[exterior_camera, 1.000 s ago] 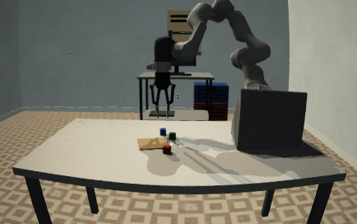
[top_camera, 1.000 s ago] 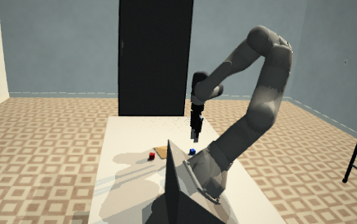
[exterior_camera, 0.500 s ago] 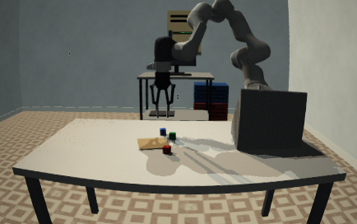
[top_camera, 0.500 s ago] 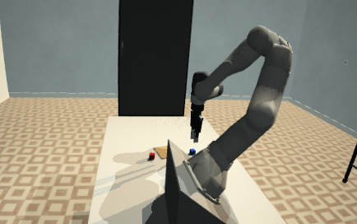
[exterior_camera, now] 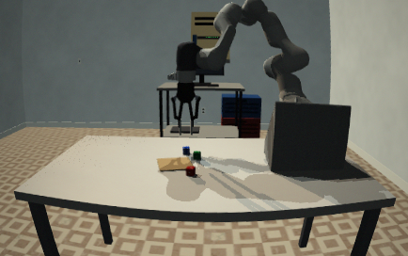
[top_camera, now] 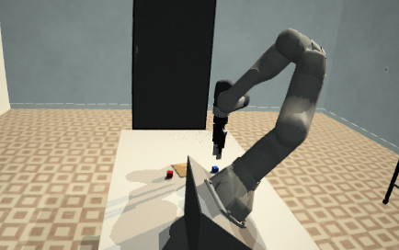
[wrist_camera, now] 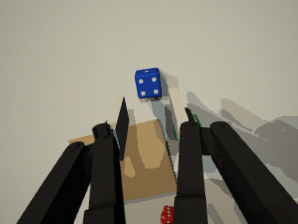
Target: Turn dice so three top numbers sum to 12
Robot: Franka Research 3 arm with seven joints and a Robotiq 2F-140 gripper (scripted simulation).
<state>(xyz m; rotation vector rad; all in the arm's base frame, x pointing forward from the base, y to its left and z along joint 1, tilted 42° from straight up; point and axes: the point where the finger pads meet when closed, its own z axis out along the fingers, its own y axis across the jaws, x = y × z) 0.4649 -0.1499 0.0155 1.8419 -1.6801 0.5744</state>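
Ext view, L to R: white table w/ tan mat near its middle. Red die sat at mat's near-right corner; can't tell if it was partly on the mat or just off. Blue die and green die lay just past mat's far-right edge, on bare table, close to each other. So prob. 2, maybe all 3 dice were off the mat; task looked barely begun, since all must end fully on it.

Gripper hung well above the table, pointing down, over the far side of the dice group. Fingers were drawn partway in, a narrow gap between, nothing held — likely pre-set to about die width so it could drop onto one die w/o bumping its neighbour.

Wrist view: blue die showed 4 pips up, ahead of the fingertips; green die mostly hidden behind R finger, top face unreadable. Dark box stood far R, arm base behind it.
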